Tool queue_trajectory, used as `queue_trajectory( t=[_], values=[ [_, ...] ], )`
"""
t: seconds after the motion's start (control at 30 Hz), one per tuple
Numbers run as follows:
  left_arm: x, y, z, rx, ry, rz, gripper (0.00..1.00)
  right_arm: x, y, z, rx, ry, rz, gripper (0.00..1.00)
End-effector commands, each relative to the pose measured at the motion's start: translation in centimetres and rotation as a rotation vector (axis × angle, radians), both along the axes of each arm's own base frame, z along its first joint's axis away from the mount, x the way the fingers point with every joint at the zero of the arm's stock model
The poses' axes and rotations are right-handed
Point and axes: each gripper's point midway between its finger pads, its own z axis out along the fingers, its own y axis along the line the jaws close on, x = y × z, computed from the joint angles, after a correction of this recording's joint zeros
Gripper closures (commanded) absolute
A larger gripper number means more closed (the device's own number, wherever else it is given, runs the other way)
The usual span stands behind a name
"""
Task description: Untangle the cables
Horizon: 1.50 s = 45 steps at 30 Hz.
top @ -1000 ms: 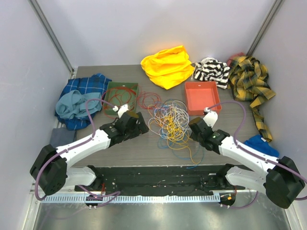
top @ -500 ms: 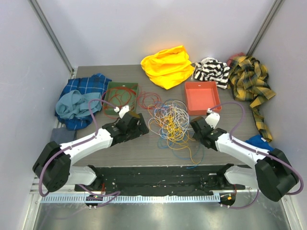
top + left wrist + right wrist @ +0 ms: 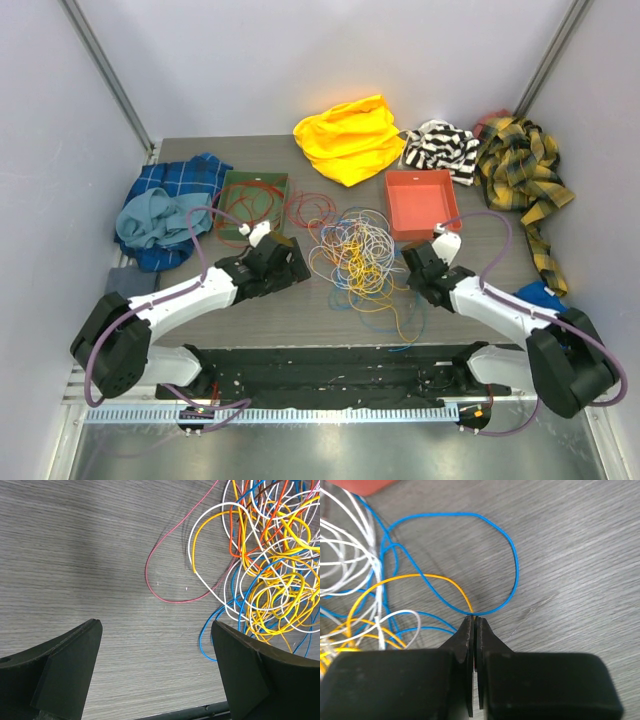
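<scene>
Two-armed reach inward, left gripper (image 3: 155, 630) low, gaping, right gripper (image 3: 474, 617) low, pinching cables (image 3: 355, 250).

Left arm (image 3: 185, 297): stretched low from its base, angled inward toward mid-surface (image 3: 300, 312). Left end effector (image 3: 296, 264) (image 3: 155, 630): jaws spread wide, nothing between them, held above the surface.

Right arm (image 3: 500, 310): low, forearm angled inward, mirroring the left. Right end effector (image 3: 414, 262) (image 3: 474, 617): jaws pressed together, tips down at the surface, pinching a strand of the cables (image 3: 358, 255).
</scene>
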Motion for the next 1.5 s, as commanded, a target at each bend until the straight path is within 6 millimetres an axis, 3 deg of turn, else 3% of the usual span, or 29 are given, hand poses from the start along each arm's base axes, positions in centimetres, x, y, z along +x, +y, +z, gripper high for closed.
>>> queue_trajectory(
  t=[0.0,0.07,0.1,0.17,0.2,0.3,0.37,0.4,0.43,0.6,0.93,1.13,1.27,1.3,1.47],
  values=[
    [0.9,-1.3,1.5,-0.043,-0.040,-0.012,0.04,1.2,0.1,3.5,0.038,-0.123,-0.004,0.99],
    [0.9,-1.3,1.4,-0.041,-0.038,-0.012,0.04,1.3,0.4,5.1,0.070,-0.173,0.013,0.99],
    [0.8,-1.3,1.3,-0.040,-0.035,-0.015,0.04,1.3,1.0,5.4,0.094,-0.176,0.040,0.87],
    [0.8,-1.4,1.2,-0.040,-0.033,-0.017,0.04,1.1,1.5,5.5,0.100,-0.154,0.072,0.75],
    [0.7,-1.6,1.2,-0.042,-0.032,-0.022,0.04,0.9,1.6,5.4,0.101,-0.136,0.077,0.73],
    [0.7,-1.8,1.1,-0.045,-0.028,-0.027,0.04,0.6,1.2,5.3,0.097,-0.136,0.060,0.83],
    [0.6,-1.9,1.2,-0.048,-0.030,-0.031,0.04,0.6,1.2,5.8,0.111,-0.160,0.063,0.75],
    [0.5,-1.9,1.1,-0.046,-0.028,-0.031,0.05,0.7,1.2,6.1,0.111,-0.166,0.061,0.63],
    [0.5,-1.8,1.2,-0.045,-0.032,-0.030,0.05,0.7,1.0,6.1,0.097,-0.166,0.054,0.59],
    [0.4,-1.9,1.0,-0.043,-0.028,-0.034,0.05,1.1,0.0,5.2,0.005,-0.114,0.036,0.53],
    [0.0,-1.6,0.6,-0.036,-0.023,-0.033,0.05,1.6,0.7,3.7,-0.007,-0.072,0.063,0.54],
    [0.0,-1.7,0.3,-0.038,-0.013,-0.036,0.05,2.3,0.0,2.1,-0.084,-0.031,0.053,0.54],
    [-0.1,-1.7,0.3,-0.035,-0.015,-0.038,0.05,3.8,-0.9,1.6,-0.140,-0.010,0.018,0.57],
    [0.0,-1.6,0.4,-0.033,-0.019,-0.037,0.05,4.1,-1.1,1.7,-0.148,-0.018,0.007,0.58],
    [-0.2,-1.2,0.7,-0.030,-0.029,-0.032,0.05,6.0,-0.8,3.9,-0.128,-0.080,0.002,0.90]
  ],
)
